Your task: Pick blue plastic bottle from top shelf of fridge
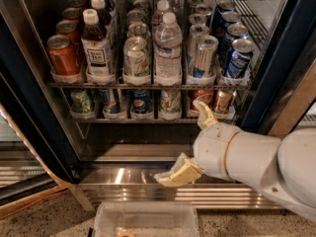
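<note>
Blue plastic bottle at the front of the second lane from the left on the top shelf of the open fridge; stands upright, white cap on, brown tea inside, white label facing out. Just beside it on the left, a red can; on the right, a pale can, then a clear water bottle, then silver cans and blue cans farther right. More bottles and cans in rows behind. Below, a lower rack of short soda cans, a Pepsi can among them

Gripper low at the right, in front of the fridge opening, below the top shelf and well apart from the blue plastic bottle. Fingers spread wide open, gripping nothing: one cream finger pointing up in front of the lower rack, the other reaching down and left over the brushed steel base strip. White arm coming in from the right edge. At the bottom edge, a clear plastic bin
</note>
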Controlling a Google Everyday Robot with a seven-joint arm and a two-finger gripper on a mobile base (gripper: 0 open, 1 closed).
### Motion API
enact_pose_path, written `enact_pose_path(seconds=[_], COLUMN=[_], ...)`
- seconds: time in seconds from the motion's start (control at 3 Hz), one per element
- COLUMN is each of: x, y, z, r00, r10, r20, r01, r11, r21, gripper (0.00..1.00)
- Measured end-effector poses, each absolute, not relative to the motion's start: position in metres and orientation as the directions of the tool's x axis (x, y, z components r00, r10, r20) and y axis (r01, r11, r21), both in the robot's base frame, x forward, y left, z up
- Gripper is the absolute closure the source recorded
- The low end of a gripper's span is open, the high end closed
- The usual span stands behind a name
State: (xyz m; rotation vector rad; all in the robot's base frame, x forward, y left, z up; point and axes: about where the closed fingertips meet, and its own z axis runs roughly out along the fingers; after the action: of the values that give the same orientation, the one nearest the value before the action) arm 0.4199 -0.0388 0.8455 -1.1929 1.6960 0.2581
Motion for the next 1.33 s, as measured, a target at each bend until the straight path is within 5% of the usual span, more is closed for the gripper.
enact_pose_path(seconds=[0.67,1.33], x=[0.431,0.422], y=[-0.022,0.037], z=[0.893,0.933], r00=[0.095,0.192], r10=[-0.332,-0.266], r20=[-0.939,-0.945], r01=[-0.704,-0.765], r11=[0.644,0.563], r21=[-0.299,-0.314], gripper=[0.00,0.00])
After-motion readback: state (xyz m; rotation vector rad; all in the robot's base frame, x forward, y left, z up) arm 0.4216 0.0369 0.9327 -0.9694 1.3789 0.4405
